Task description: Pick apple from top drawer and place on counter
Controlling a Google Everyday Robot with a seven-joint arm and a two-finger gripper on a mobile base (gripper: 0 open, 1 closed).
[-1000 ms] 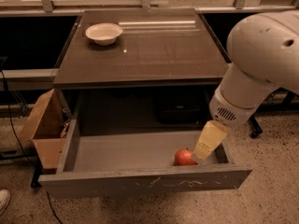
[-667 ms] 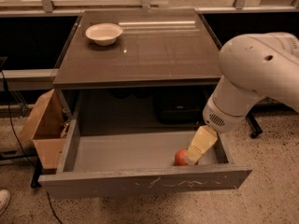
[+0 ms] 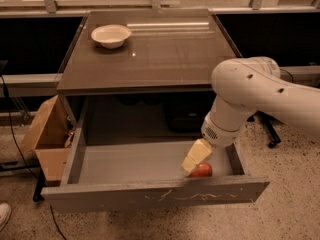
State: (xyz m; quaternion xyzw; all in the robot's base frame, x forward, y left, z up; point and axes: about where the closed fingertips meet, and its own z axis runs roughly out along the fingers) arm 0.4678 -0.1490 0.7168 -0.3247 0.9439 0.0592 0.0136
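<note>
The top drawer [image 3: 150, 194] stands pulled open below the counter [image 3: 165, 54]; its grey front panel shows pale scratches. The red-orange apple [image 3: 202, 171] lies in the drawer's front right corner, close behind the front panel. My gripper [image 3: 195, 159], with pale yellow fingers, reaches down into the drawer and sits right over the apple's upper left side, partly covering it. The white arm comes in from the right.
A white bowl [image 3: 111, 35] stands on the counter's back left. A brown cardboard box [image 3: 47, 139] sits on the floor left of the drawer. A cable runs along the floor at the left. A window ledge runs behind the counter.
My arm has swung left and lowered. The gripper has moved from the apple's right side to directly over it. The apple has stayed in place.
</note>
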